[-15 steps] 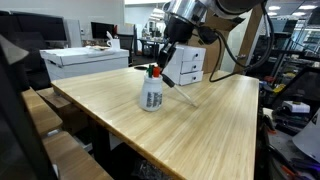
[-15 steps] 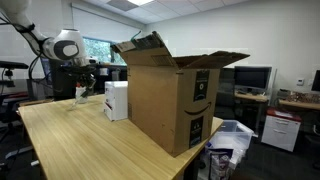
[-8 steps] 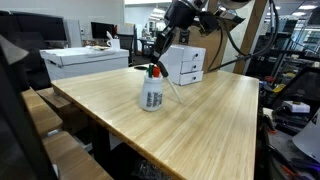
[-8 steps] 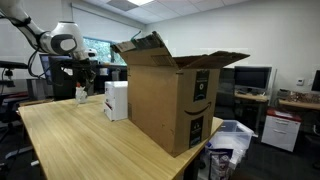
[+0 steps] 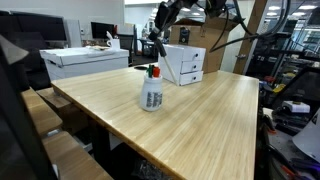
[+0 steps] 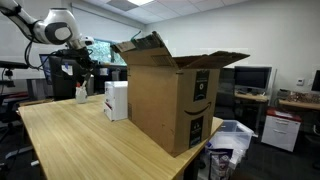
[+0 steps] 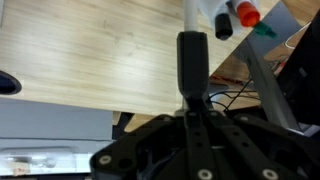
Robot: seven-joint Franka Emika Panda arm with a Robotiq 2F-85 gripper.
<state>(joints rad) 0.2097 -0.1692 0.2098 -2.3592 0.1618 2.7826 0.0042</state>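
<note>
We see the black gripper (image 5: 154, 48) poised above a white plastic bottle holding red, green and black markers, apart from it. Its 2 fingers (image 7: 192, 60) are pressed together on a thin white stick, as the wrist view shows. The bottle stands upright on the pale wooden table (image 5: 205, 120), near a white rectangular box (image 5: 186, 63). In an exterior view, a large open brown cardboard box (image 6: 170, 95) stands beside the white one.

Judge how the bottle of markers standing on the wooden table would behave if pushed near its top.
The bottle of markers stands upright, taller than its base is wide, so a push near the top would probably tip it. It looks like plastic, likely light. On the smooth table a low push would likely slide it.
</note>
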